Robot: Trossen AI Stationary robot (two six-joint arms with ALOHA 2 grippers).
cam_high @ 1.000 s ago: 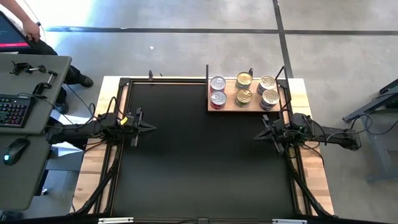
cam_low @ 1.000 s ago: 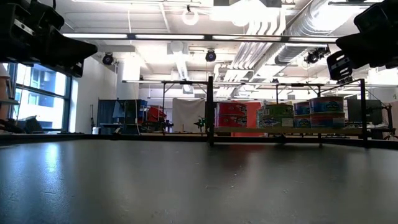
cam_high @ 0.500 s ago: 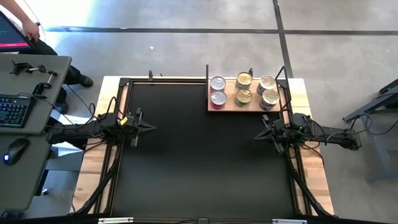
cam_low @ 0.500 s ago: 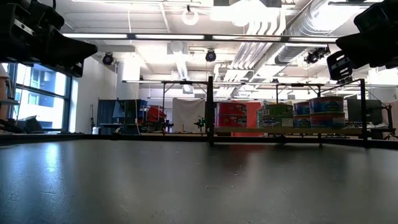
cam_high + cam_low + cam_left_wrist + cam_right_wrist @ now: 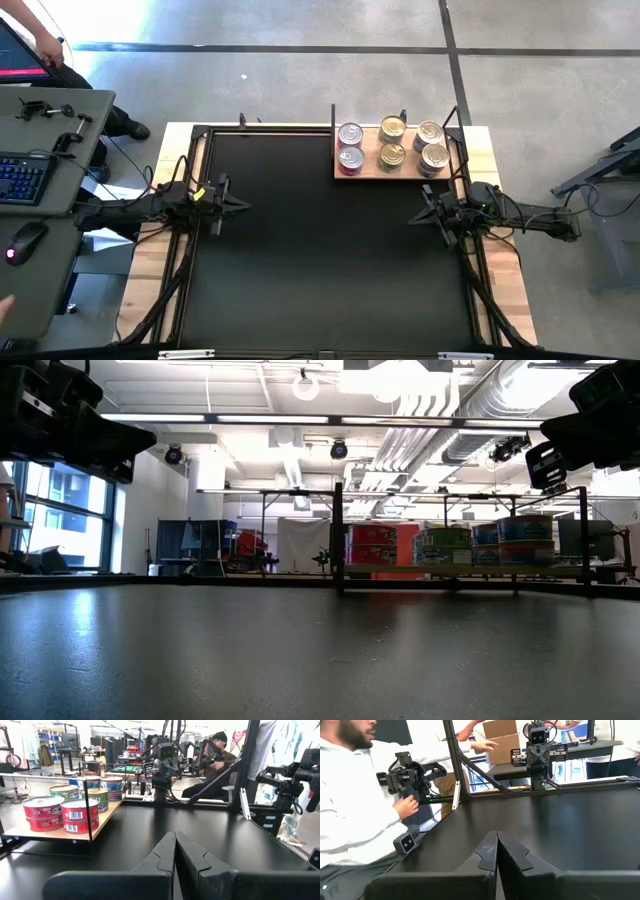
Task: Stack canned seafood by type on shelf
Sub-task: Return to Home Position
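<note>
The canned seafood point(image 5: 391, 146) stands on the wooden shelf point(image 5: 372, 170) at the table's far right, in six spots seen from above: silver lids at the left, gold in the middle, silver-gold at the right. In the low view the cans point(image 5: 447, 545) are stacked two high: red, green, then blue. My left gripper point(image 5: 243, 203) hovers shut over the black mat's left side, pointing level toward the right; its shut fingers point(image 5: 175, 851) hold nothing. My right gripper point(image 5: 413, 219) hovers shut at the mat's right side, near the shelf's near edge, with nothing between its fingers point(image 5: 497, 851).
The large black mat point(image 5: 320, 260) covers most of the table, with thin black frame rails along its edges. A desk with a keyboard point(image 5: 20, 178) stands off the table's left. A person in a white hooded top point(image 5: 355, 805) sits beyond the table's edge.
</note>
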